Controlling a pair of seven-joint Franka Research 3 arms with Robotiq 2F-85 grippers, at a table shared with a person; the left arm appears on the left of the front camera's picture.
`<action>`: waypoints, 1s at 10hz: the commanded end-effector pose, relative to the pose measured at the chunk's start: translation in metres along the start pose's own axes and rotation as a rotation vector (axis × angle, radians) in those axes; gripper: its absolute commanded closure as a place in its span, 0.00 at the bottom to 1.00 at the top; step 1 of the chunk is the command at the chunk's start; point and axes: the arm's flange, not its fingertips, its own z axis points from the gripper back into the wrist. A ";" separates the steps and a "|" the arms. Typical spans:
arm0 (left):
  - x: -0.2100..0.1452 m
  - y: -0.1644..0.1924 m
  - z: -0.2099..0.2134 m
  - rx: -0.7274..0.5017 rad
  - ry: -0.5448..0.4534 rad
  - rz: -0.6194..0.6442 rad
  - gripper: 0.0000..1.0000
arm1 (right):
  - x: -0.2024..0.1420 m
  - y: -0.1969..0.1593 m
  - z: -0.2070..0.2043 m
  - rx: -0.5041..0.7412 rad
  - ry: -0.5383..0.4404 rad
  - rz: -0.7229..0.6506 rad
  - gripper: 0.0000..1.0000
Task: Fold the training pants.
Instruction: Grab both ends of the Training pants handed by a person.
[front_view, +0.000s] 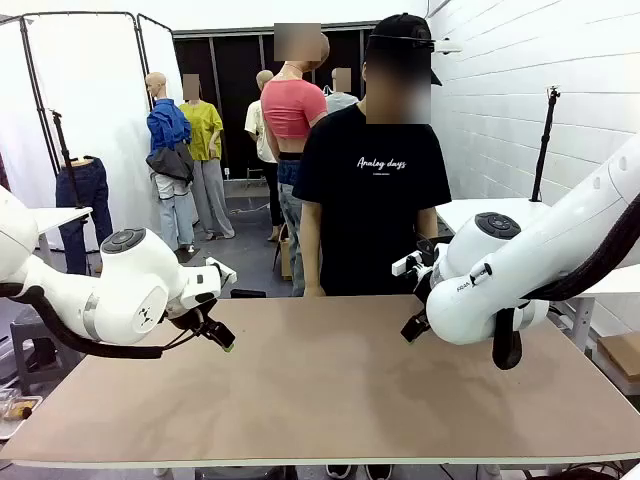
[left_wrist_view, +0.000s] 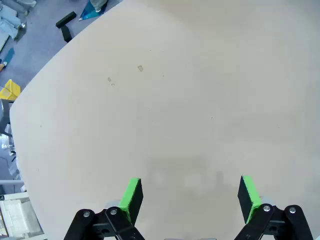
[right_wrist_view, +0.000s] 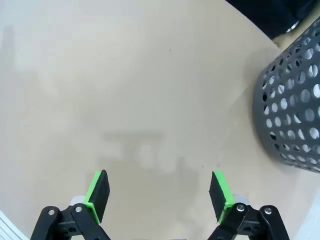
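I've got both arms hunched low over the table, left gripper and right gripper angled down, jaws spread wide, both empty.

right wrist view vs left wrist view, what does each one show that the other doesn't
Right wrist view adds a grey perforated basket by the table's edge. Left wrist view adds bluish floor with a black object and a yellow object on it. Shared: the beige table lying under that arm's own open jaws, left gripper and right gripper, green pads well apart.
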 end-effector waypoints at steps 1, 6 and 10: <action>0.000 0.000 0.000 0.000 0.000 0.000 0.00 | 0.000 0.000 0.000 0.000 0.000 0.000 0.00; 0.000 0.000 0.000 0.000 0.000 0.000 0.00 | 0.000 0.000 0.000 0.000 0.000 0.000 0.00; 0.000 0.000 0.000 0.000 0.000 0.000 0.00 | 0.000 0.000 0.000 0.000 0.000 0.000 0.00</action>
